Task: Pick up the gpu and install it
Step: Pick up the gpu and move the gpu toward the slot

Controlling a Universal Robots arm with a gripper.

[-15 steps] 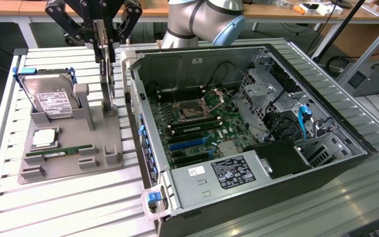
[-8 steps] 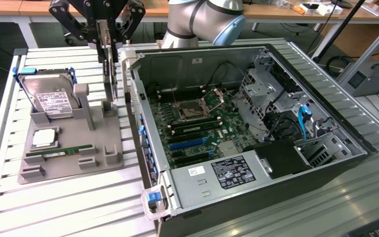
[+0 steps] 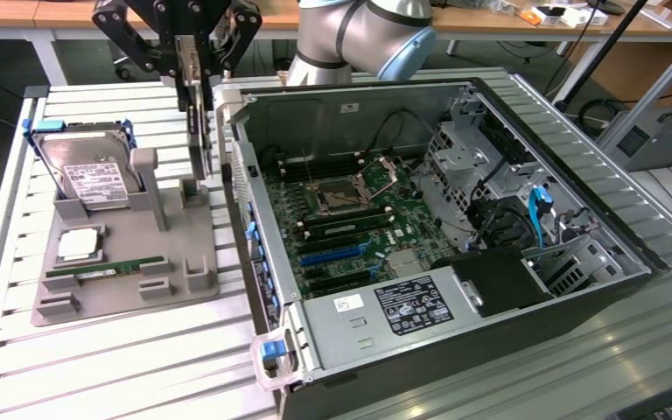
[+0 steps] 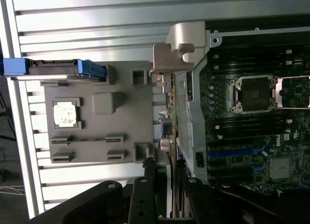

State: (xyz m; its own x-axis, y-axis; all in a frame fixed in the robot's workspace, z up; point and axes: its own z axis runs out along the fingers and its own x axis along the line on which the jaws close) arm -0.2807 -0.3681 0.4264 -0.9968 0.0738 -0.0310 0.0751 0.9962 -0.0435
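Observation:
The gpu [image 3: 202,140] hangs edge-on, upright, with my gripper [image 3: 199,80] shut on its upper edge. It hangs above the right side of the grey holder tray [image 3: 137,254], just outside the open computer case's left wall [image 3: 246,175]. In the wrist view the gpu [image 4: 170,112] is a thin strip with its silver bracket [image 4: 172,54] at the far end. My gripper [image 4: 164,169] clamps the card, one black finger on each side. The motherboard [image 3: 348,219] lies open inside the case, with blue and black expansion slots [image 3: 336,254] near the power supply.
On the grey tray rest a silver hard drive [image 3: 88,171] in a blue carrier, a CPU [image 3: 80,245] and a green RAM stick [image 3: 108,269]. The power supply [image 3: 395,306] and drive cages [image 3: 476,157] fill the case's lower and right parts. Everything stands on a slatted metal table [image 3: 115,367].

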